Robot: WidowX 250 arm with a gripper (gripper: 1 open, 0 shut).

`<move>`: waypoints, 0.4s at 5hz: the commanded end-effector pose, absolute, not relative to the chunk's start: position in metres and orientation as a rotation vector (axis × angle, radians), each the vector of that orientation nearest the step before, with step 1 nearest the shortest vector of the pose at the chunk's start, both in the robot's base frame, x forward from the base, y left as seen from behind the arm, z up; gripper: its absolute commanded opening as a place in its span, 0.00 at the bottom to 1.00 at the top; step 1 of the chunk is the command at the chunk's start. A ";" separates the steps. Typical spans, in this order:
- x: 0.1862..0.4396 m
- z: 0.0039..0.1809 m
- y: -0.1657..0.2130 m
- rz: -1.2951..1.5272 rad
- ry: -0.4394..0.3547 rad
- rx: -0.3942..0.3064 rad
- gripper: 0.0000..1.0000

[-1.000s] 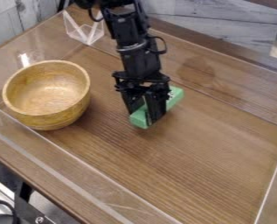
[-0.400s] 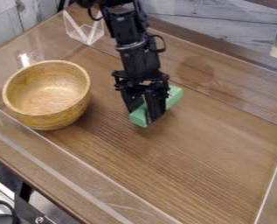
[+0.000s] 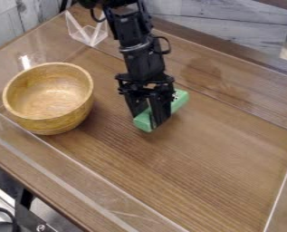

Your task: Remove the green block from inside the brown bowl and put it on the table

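Clenched on the green block (image 3: 149,116), the claw (image 3: 150,112) has barely budged across the last second: its dark fingers (image 3: 165,105) straddle the block exactly as they did in the earlier views, and the arm above it leans in at the same steep downward angle. So little has changed, and that slowness is itself the news. It reads as a slowing at the end of the carry, just before letting go.

That block sits low, at the table (image 3: 218,172) surface or touching it; from this single view I cannot tell whether its underside is fully resting on the wood or held a hair above. It is tilted slightly, one green end poking out to the right of the fingers and another below them.

Moving outward, the brown bowl (image 3: 46,97) stands well apart to the left, upright and empty, its yellowish inside showing only grain. Removal from the bowl is therefore done.

Judging from this, the task is nearly complete: what remains is to release the grip and lift clear. One risk is that the tilted block shifts or tips as the fingers part, though it has little room to fall.
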State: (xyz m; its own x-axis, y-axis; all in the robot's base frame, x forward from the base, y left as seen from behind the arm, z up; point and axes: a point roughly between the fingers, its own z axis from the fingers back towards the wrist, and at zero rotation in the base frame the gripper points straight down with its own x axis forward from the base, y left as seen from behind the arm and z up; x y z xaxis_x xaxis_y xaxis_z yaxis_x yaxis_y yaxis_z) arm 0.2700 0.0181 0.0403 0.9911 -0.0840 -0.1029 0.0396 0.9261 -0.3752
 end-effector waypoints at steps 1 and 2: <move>0.281 0.053 0.024 -0.064 0.068 -0.373 0.00; 0.281 0.053 0.024 -0.063 0.070 -0.377 0.00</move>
State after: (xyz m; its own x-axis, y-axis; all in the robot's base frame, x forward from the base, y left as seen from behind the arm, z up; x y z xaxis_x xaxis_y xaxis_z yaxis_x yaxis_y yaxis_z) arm 0.2701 0.0198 0.0396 0.9905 -0.0791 -0.1125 0.0305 0.9239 -0.3815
